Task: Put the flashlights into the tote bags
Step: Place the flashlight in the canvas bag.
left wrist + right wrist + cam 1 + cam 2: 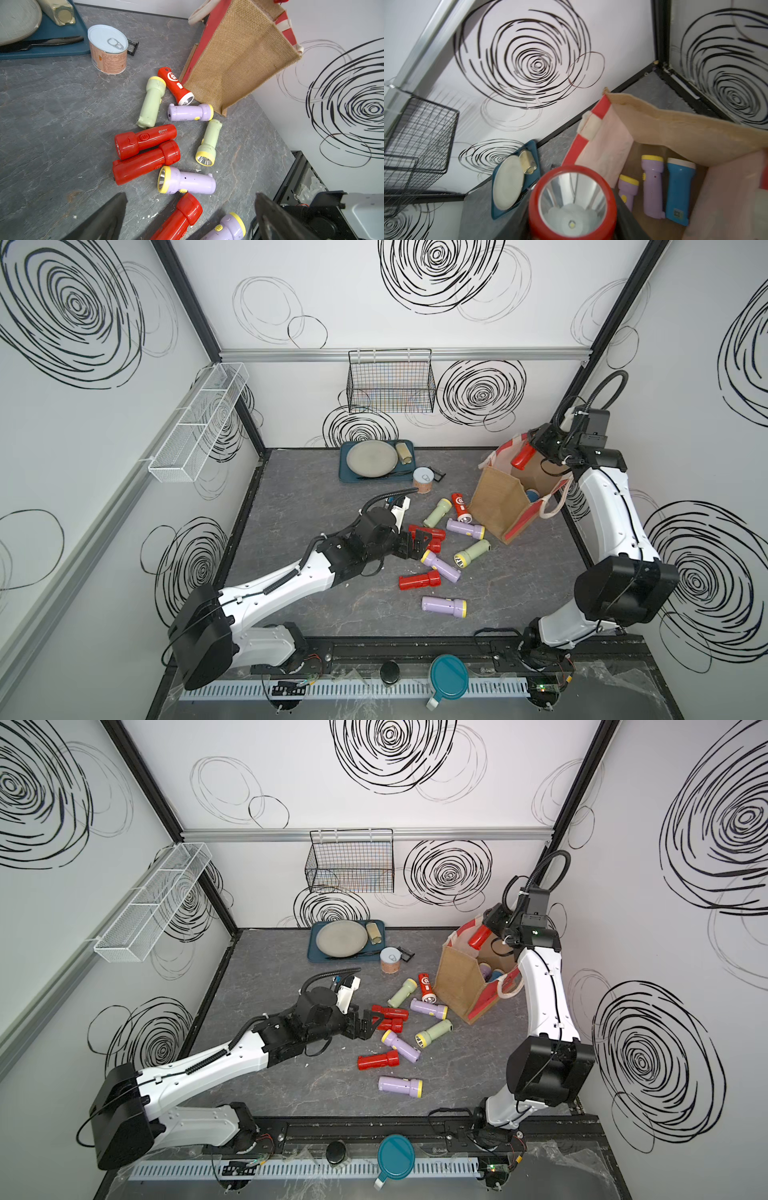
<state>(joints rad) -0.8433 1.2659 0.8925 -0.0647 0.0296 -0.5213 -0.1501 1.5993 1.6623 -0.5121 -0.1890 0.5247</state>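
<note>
Flashlights under inspection: one red flashlight [523, 457] is clamped between the jaws of the right gripper [534, 450]. Its tail end projects beyond the fingertips, above the open mouth of the tote bag [496, 497], which already contains a blue flashlight [679, 193] and two lilac flashlights [653, 187]. The left gripper [417, 545] hangs with jaws spread wide and empty at the edge of nine loose flashlights [444, 606] on the table [316, 489], its fingertips over a side-by-side red pair [430, 534]; contact cannot be determined.
</note>
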